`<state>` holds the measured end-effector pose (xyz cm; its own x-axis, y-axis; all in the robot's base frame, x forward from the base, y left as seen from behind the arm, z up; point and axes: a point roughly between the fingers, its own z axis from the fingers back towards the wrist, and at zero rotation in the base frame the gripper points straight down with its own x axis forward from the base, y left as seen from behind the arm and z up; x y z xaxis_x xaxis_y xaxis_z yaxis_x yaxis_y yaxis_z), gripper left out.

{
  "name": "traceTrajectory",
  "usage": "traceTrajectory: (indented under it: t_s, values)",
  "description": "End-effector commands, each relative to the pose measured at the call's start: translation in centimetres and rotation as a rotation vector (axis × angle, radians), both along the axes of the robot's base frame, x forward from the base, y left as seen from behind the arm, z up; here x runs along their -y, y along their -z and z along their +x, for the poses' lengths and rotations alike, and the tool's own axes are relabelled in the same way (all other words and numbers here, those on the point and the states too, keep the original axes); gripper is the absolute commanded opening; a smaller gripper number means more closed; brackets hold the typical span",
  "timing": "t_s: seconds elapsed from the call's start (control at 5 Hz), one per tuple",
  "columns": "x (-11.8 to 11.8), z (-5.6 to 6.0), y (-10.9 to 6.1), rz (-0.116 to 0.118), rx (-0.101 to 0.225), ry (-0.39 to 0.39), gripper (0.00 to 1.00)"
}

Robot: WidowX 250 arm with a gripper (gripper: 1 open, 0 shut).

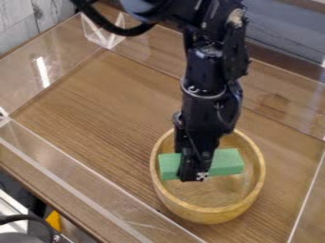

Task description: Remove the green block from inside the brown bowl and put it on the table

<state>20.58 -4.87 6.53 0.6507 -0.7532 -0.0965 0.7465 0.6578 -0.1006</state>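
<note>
The clear low walls (74,180) edging the wooden tabletop (89,109) suggest a lab. A black robot arm (214,66) reaches over it.

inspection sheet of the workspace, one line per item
Surface: brown wood-grain tabletop, low clear plastic walls at its edges
Job's things: green block gripped by the end effector, over the brown bowl; not yet on the table
Clutter: nothing seen on the tabletop
End effector: black, shut on the block, pointing down
Cables: black cable looping beside the arm at the top; another dark cable at the lower left corner
Surroundings: pale wall behind; a yellow item at lower left, too cropped to identify
</note>
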Motion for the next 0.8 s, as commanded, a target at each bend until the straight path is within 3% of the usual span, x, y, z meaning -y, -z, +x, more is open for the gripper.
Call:
traceTrajectory:
  t_s: [0.0, 0.6]
  values:
    - [-0.23, 0.98, -1.55, -0.011, 0.066, 0.001, 0.00]
    - [-0.67, 0.93, -1.91, -0.009, 0.065, 0.018, 0.00]
